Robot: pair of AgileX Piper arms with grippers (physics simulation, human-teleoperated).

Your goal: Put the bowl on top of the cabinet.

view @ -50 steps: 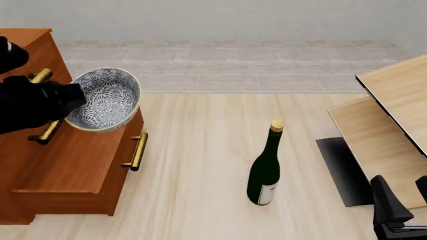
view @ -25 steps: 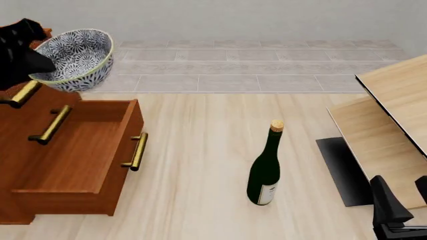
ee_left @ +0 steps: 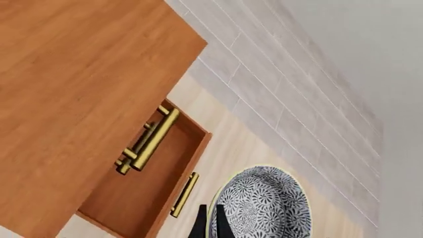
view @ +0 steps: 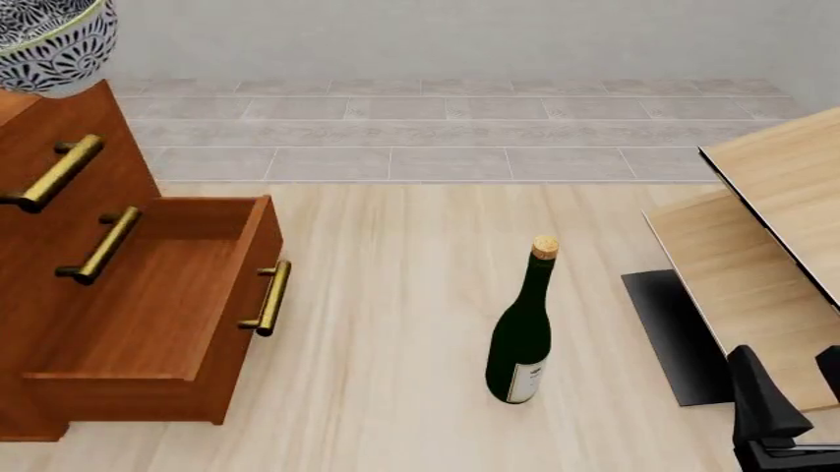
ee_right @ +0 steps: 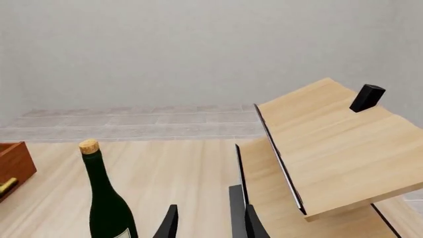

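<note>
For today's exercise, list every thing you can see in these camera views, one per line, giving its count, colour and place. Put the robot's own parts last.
bowl: one, white with dark blue pattern, high at far left over the cabinet, held at its rim.
cabinet: one, reddish-brown with brass handles, at left, lowest drawer pulled out.
wine bottle: one, dark green with cork, upright on the floor, centre.
wine rack: one, pale wood, at right.
left gripper: one, black, shut on the bowl's rim.
right gripper: one, black, open, low at right, empty.
</note>
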